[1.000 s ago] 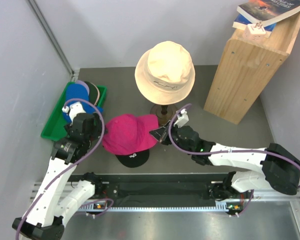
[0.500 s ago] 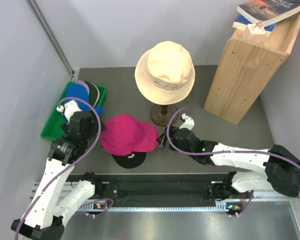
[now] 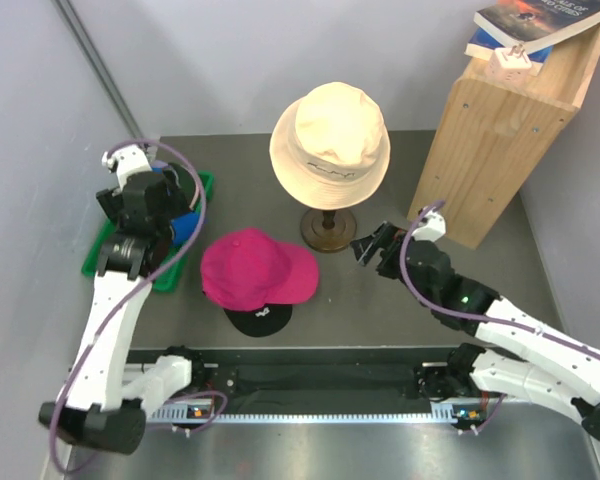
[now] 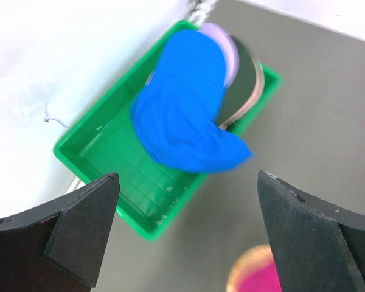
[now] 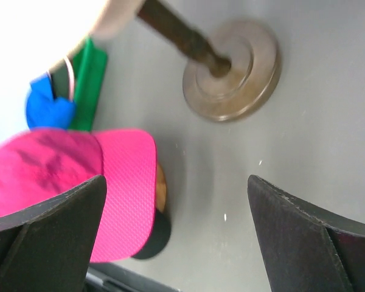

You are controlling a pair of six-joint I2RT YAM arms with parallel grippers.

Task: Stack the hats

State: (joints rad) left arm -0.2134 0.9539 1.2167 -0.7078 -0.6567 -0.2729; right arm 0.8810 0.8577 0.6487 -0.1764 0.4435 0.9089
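My left gripper is wide open and holds nothing. It hangs over the green tray at the far left of the bench. The blue cap lies in that tray, and its crown pokes out over the tray's edge. The lavender cap is tucked just behind the blue one. There is a dark round shape with a pale pink rim beside it, but I cannot tell which cap that is. My right gripper is wide open too, with nothing in it. It hangs over the bare bench, near the round foot of the stand. A cream hat sits on top of that stand. The magenta cap is in the middle of the bench, between my two arms. It lies on top of the black cap. Only the black brim sticks out on the near side, and it has a small white logo. A tall wooden box stands at the far right.
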